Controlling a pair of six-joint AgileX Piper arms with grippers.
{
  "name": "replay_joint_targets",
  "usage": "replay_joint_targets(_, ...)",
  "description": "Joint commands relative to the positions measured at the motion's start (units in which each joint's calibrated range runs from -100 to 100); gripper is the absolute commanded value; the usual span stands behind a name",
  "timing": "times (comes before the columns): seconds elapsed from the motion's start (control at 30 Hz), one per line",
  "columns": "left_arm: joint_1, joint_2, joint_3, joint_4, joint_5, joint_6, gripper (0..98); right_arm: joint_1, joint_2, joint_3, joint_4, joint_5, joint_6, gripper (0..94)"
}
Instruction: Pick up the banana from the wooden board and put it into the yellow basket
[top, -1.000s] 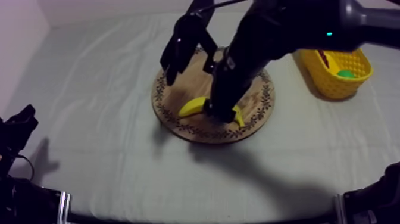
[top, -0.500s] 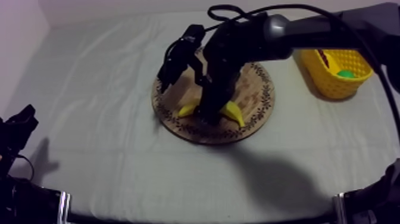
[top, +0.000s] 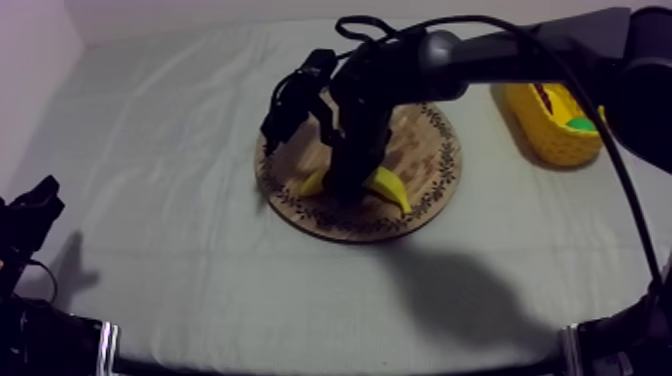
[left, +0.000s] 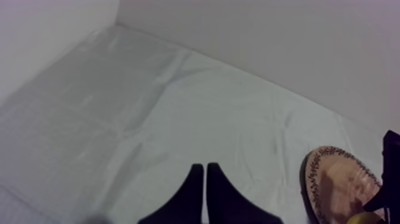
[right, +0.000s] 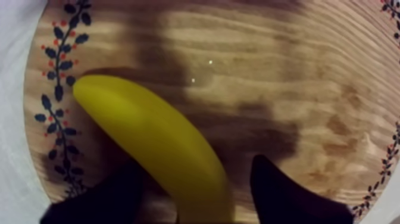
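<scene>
Across the counter (top: 150, 200), under its grey-white cloth, the largest thing was the wooden board (top: 435, 165), lying near the middle. The yellow basket (top: 548, 130) stood well apart from it at our right side. The banana (top: 392, 190) lay flat on the wood, close to the board's patterned rim, and its two ends showed to either side of our right arm, which stood over it. In the right wrist view our right fingers (right: 280, 193) were spread, one to each side of the banana's middle. One finger looked close against the skin and the other stood off with bare wood between, so nothing was pinched yet. Our left fingers (left: 196, 190) were pressed together in a narrow wedge, low at our left side and well away from the board.

We judged the banana to be a light, stiff toy that a modest squeeze would not harm. Its smooth, glossy skin looked slippery, and being curved and rounded it could roll or swivel if caught near a tip. We thought the thick middle the best hold, taken across the narrow width with the fingers low along its sides.
</scene>
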Motion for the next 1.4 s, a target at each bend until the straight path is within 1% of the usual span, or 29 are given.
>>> replay_joint_targets(0.0, 0.0, 0.0, 0.0, 0.00, 0.0, 0.0, 0.1, 0.1, 0.1, -0.4, -0.4, 0.5, 0.3, 42.4)
replay_joint_targets(0.1, 0.0, 0.0, 0.0, 0.00, 0.0, 0.0, 0.1, 0.1, 0.3, -0.8, -0.8, 1.1, 0.5, 36.6)
replay_joint_targets(0.33, 0.0, 0.0, 0.0, 0.00, 0.0, 0.0, 0.1, -0.1, -0.1, -0.9, -0.6, 1.8, -0.8, 30.6)
replay_joint_targets(0.57, 0.0, 0.0, 0.0, 0.00, 0.0, 0.0, 0.1, 0.2, -5.5, 1.3, -1.4, 3.5, 0.2, 29.7)
replay_joint_targets(0.77, 0.0, 0.0, 0.0, 0.00, 0.0, 0.0, 0.1, 1.8, -12.5, 2.9, -1.9, 6.2, 1.7, 30.3)
replay_joint_targets(1.0, 0.0, 0.0, 0.0, 0.00, 0.0, 0.0, 0.1, 6.1, -19.1, 3.2, -2.6, 8.7, 3.9, 30.6)
replay_joint_targets(1.37, 0.0, 0.0, 0.0, 0.00, 0.0, 0.0, 0.1, 16.7, -26.5, 2.3, -3.9, 10.3, 8.5, 32.8)
